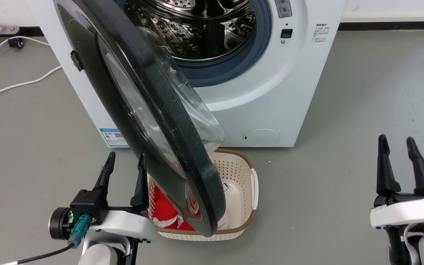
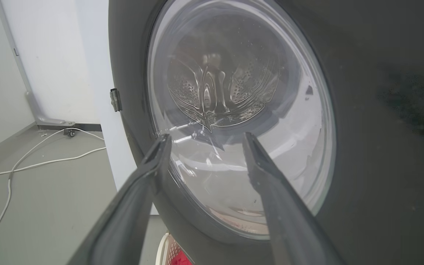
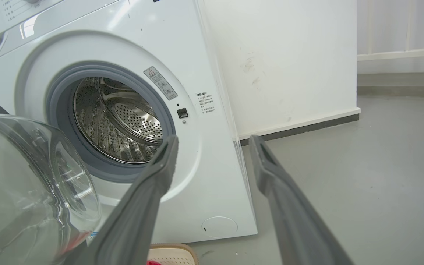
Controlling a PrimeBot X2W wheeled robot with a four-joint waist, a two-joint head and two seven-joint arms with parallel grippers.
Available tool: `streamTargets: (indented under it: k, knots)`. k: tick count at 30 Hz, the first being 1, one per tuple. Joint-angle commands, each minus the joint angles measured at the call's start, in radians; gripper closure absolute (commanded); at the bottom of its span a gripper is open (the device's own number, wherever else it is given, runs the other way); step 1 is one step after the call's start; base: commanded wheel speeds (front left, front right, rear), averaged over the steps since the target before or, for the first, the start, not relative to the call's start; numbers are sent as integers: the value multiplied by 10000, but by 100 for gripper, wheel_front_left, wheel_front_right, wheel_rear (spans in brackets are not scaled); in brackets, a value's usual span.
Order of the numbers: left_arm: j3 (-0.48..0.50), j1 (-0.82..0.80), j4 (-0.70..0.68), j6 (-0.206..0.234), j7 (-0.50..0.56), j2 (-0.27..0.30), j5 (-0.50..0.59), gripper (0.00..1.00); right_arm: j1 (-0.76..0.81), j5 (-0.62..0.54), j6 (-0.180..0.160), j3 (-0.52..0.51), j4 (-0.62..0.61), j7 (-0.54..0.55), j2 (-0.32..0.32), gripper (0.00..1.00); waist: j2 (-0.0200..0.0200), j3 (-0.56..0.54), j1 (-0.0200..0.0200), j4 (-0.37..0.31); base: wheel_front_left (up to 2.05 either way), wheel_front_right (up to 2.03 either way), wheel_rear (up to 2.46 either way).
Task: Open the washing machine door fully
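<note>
A plain laundry corner, closer to a test room than a furnished home, is suggested. A white front-loading washing machine (image 1: 271, 103) is set on a bare grey floor (image 1: 363, 165) against white walls (image 3: 289, 55) edged by a dark skirting strip (image 3: 307, 128). A perforated laundry basket (image 1: 255, 184) is placed before it, and loose white cables (image 1: 31, 81) are left trailing.

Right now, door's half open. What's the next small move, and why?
Probably move the right tool leftward, toward the door's inner side. The washing machine door stands only partly swung out, its inner face toward that open tool, so the tool can likely push it further open.
</note>
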Motion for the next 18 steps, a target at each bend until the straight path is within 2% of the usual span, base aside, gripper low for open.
streamTargets:
  k: [1,5,9,18]
  knots:
    - [36,79,-3,10,-26,8,74,0,247,-353,-7,-104,-206,-29,168,0,0,-5,0,-16,0,0,0]
    - [69,74,45,-51,-26,9,116,0,705,-1758,-5,-272,-723,-32,421,0,0,-57,0,-13,0,0,0]
    - [112,154,75,-93,-26,9,180,0,1202,-2698,-5,-145,-980,-32,594,0,0,-146,0,-2,0,0,0]
    - [137,322,123,-187,-26,9,258,0,1781,-3363,-7,39,-1064,-34,746,0,0,-336,0,5,0,0,0]
